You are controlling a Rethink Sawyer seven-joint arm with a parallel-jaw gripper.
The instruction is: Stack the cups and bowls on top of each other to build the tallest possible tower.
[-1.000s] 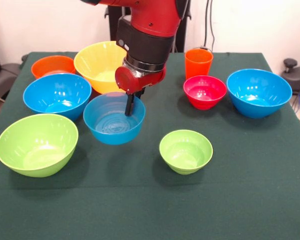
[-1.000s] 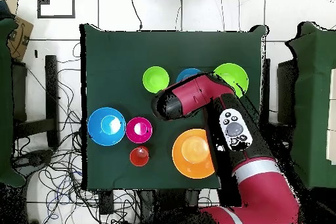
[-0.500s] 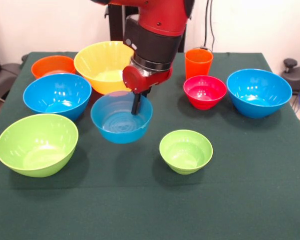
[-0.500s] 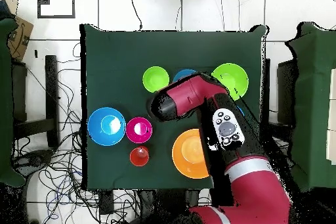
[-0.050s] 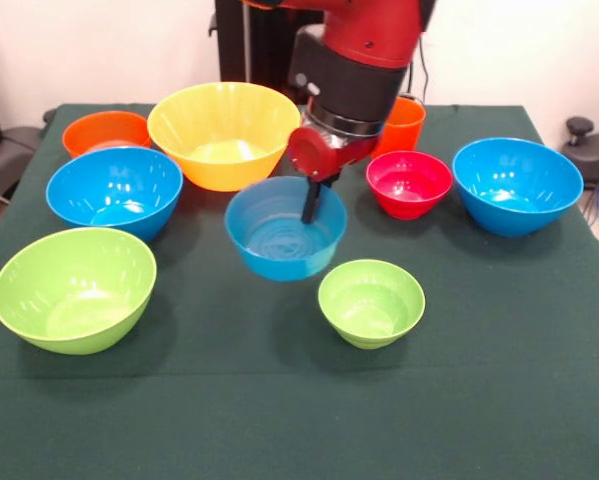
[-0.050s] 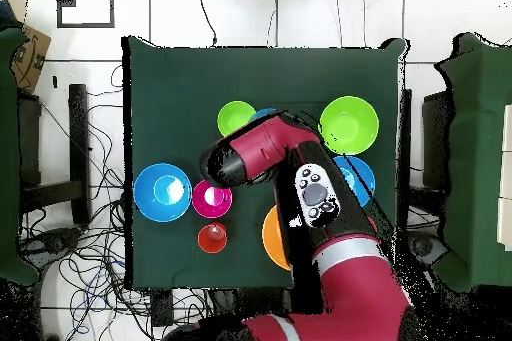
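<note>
Blue bowl point(image 5: 284, 240), pinched at its far rim by the gripper point(image 5: 310, 205), hangs just left of the small green bowl point(image 5: 371, 302).

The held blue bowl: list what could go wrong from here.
1. The gripper pinches the blue bowl by its far rim only, so it may tip or slip out.
2. The bowl hangs just above and beside the small green bowl; lowering it could clip that rim.
3. The arm's wrist is close to the orange cup and might knock it over.
</note>
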